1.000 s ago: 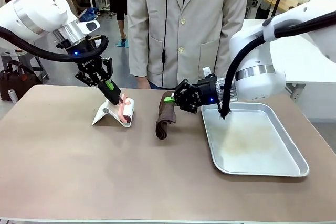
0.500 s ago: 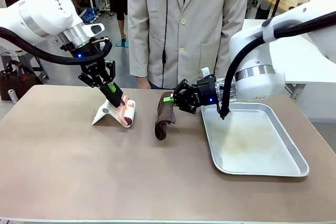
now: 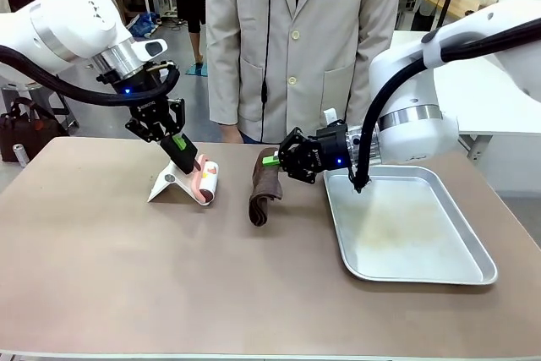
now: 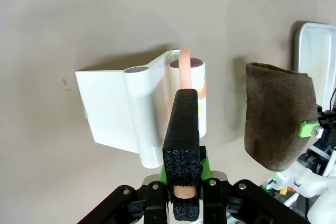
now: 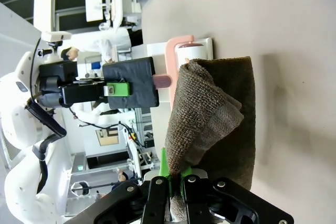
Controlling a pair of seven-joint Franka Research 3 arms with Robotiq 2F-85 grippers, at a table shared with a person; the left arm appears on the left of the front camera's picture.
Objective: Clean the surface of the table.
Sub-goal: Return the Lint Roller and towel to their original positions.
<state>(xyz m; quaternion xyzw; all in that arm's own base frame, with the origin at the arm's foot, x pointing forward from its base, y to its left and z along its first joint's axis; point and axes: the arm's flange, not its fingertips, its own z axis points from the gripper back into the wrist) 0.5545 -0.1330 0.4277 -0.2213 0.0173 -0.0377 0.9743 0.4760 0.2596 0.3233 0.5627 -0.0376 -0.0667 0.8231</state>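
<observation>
The taupe-brown table [image 3: 127, 276] carries a lint roller [image 3: 206, 182] with a pink handle [image 4: 185, 66], resting against its white cover [image 3: 167, 183]. My left gripper [image 3: 189, 161] is shut on that pink handle, and in the left wrist view its fingers [image 4: 182, 124] press together around the handle. My right gripper [image 3: 274, 161] is shut on the top of a brown cloth [image 3: 263, 196], which hangs down just above the tabletop. In the right wrist view the cloth [image 5: 220, 124] is folded, with the left gripper [image 5: 131, 85] just beyond it.
A shallow silver metal tray [image 3: 473, 270] lies on the right of the table, close to the right arm. A person in a beige coat [image 3: 296, 40] stands at the far edge. White-topped tables stand behind at the right.
The left arm has dipped slightly with the roller handle in its grip. The right gripper and cloth have barely moved.
</observation>
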